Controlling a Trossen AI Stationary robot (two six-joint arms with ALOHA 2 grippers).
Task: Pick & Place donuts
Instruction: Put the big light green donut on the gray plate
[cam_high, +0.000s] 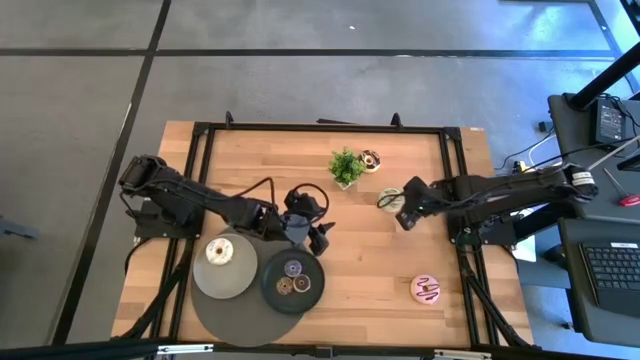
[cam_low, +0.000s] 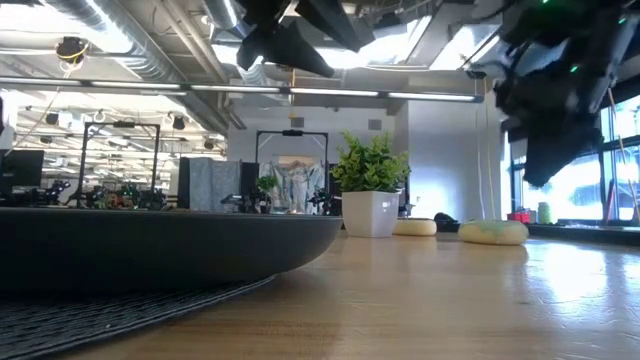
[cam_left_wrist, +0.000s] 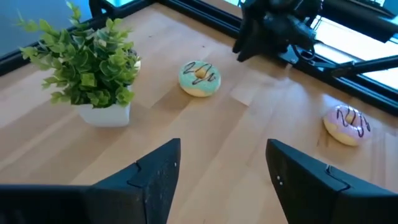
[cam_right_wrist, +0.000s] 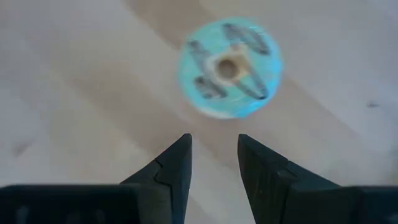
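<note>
The green iced donut (cam_high: 390, 200) (cam_right_wrist: 230, 65) lies flat on the wood, and my right gripper (cam_high: 405, 212) (cam_right_wrist: 214, 155) hovers just over it, open with a narrow gap, touching nothing. The pink striped donut (cam_high: 427, 289) (cam_left_wrist: 347, 123) lies near the table's near right corner. The chocolate donut (cam_high: 371, 160) sits beside the potted plant (cam_high: 346, 167). The cream donut (cam_high: 219, 251) rests on the light grey plate (cam_high: 238, 280). Three tiny donuts (cam_high: 293, 280) lie on the dark plate (cam_high: 270, 272). My left gripper (cam_high: 316, 236) (cam_left_wrist: 224, 168) is open beside the dark plate, holding nothing.
The potted plant (cam_left_wrist: 93, 62) stands at mid-table toward the far edge, close to the green donut (cam_left_wrist: 199, 78). Both plates rest on a round dark mat (cam_high: 215, 315) at the near left. A black frame (cam_high: 320, 127) rims the table. Bare wood lies between the grippers.
</note>
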